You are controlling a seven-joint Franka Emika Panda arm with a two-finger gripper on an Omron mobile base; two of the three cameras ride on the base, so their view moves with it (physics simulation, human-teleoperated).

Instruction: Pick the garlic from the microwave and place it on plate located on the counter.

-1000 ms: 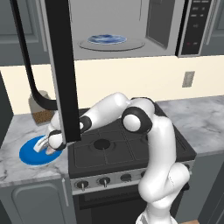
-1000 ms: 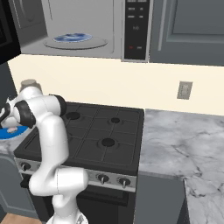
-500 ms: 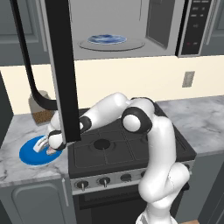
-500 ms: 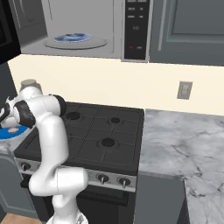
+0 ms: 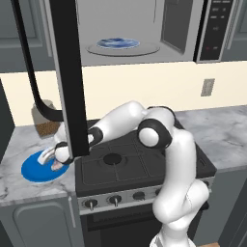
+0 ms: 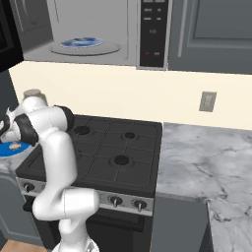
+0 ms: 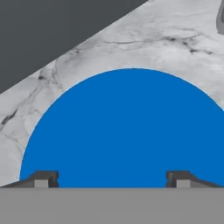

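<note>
The kitchen wall carries the microwave (image 5: 144,29) above a black stovetop (image 5: 140,157), its door (image 5: 67,72) swung wide open and its glass turntable (image 5: 123,48) bearing a small blue-and-white patterned plate (image 5: 118,43). To the left of the stovetop lies the marbled counter (image 5: 19,181), and on it the plate (image 5: 41,167), plain bright blue. A jar (image 5: 46,118) stands near the wall behind the plate.

The garlic (image 6: 15,146) is out of the microwave. In the right base view it appears as a small pale bulb resting on the plate surface, directly under the hand. The placing step therefore looks complete, or all but complete.

Procedure for the step in hand, as judged from this state:
- Confirm that the bulb rests on the flat of the plate, away from the rim.
- Withdraw the hand straight up, without sideways drift, so that neither finger brushes the bulb and rolls it.
- Keep the forearm clear of the open door edge, which hangs just beside the arm in the left base view.

The arm rises from the base in front of the stove, bends at the elbow and reaches far to its left, low over the counter. The gripper (image 5: 56,158) points downward just above the plate. In the hand view the fingertips (image 7: 43,179) stand wide apart with nothing between them, and the plate fills the field below them.
</note>
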